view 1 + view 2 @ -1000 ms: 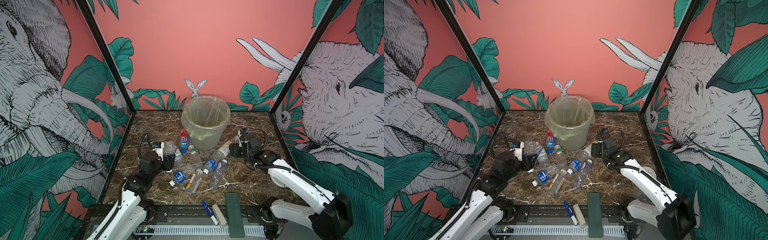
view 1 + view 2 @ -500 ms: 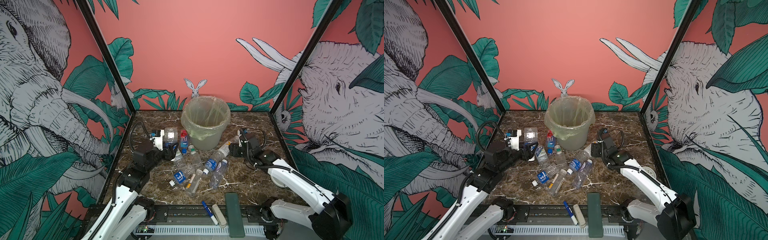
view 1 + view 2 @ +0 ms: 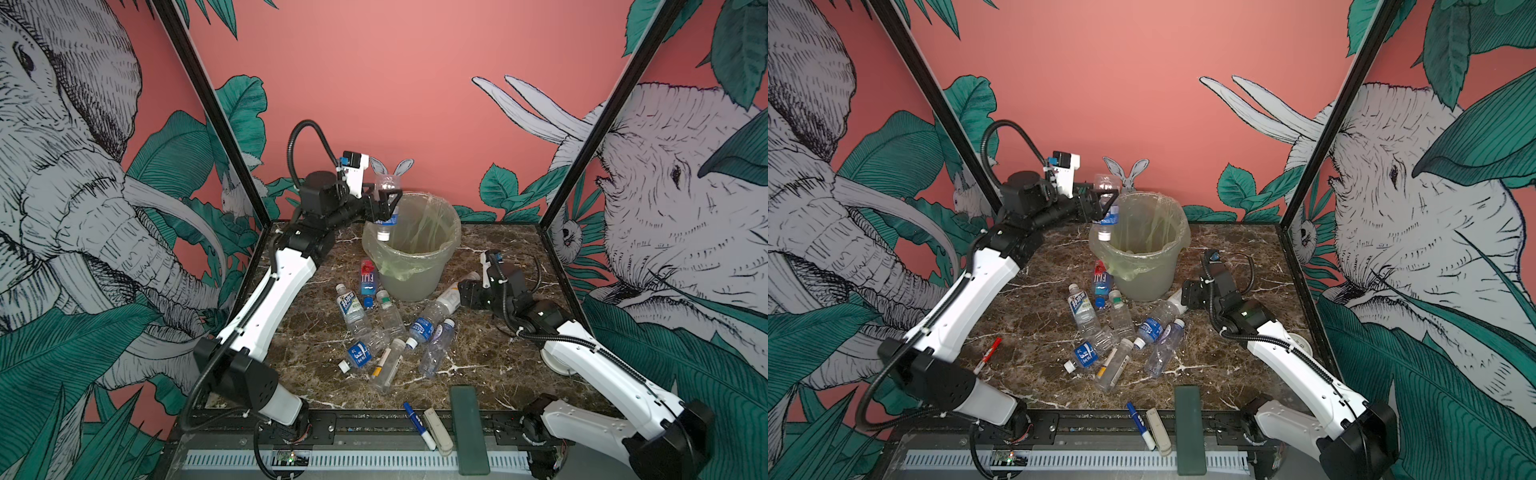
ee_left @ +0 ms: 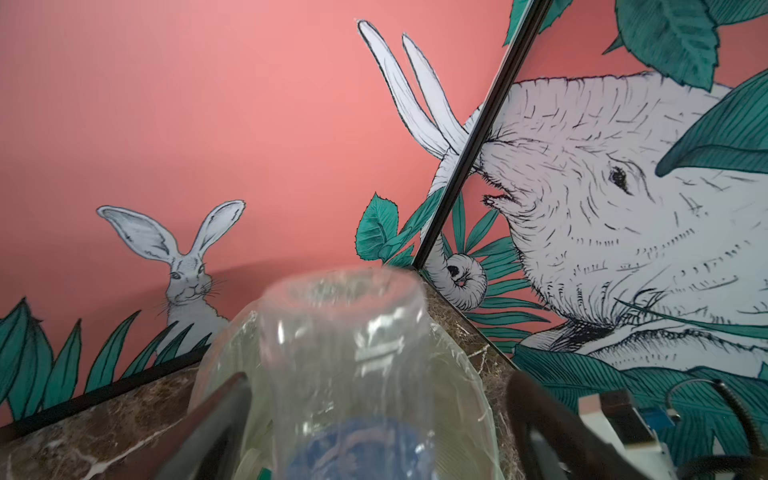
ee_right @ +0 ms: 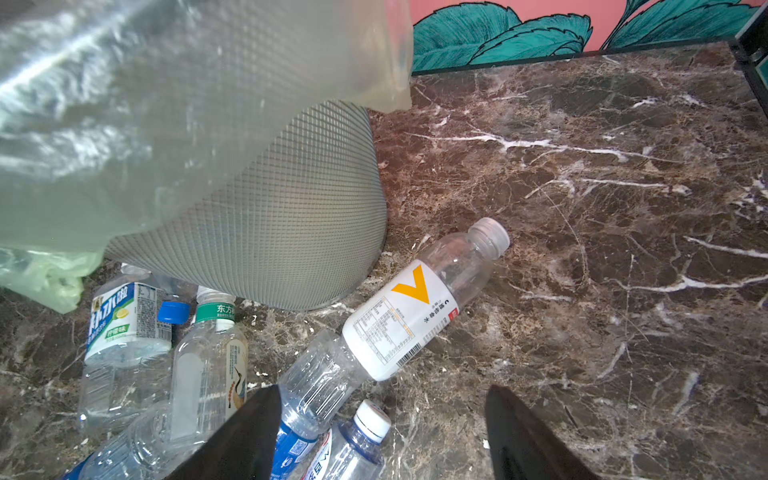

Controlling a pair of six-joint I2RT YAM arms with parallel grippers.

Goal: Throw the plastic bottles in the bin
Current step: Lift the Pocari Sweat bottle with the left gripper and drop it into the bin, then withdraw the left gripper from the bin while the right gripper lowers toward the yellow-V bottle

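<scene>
— Room stock, left to right?
— Left panel: elephant mural among green leaves. Back wall: coral pink, one rabbit. Surface: brown marble table, white veins.
— My left arm?
— Your left gripper: over the bin rim at 10 o'clock. Jaws spread, a cap-down bottle between them with a gap beside it. The bin stands at the table's 12 o'clock.
— Loose stock?
— Other plastic bottles: heaped at the bin's 6 o'clock.
— Right arm?
— Your right gripper: at the bin's 4 o'clock, jaws wide and empty, white-labelled bottle just ahead.
</scene>
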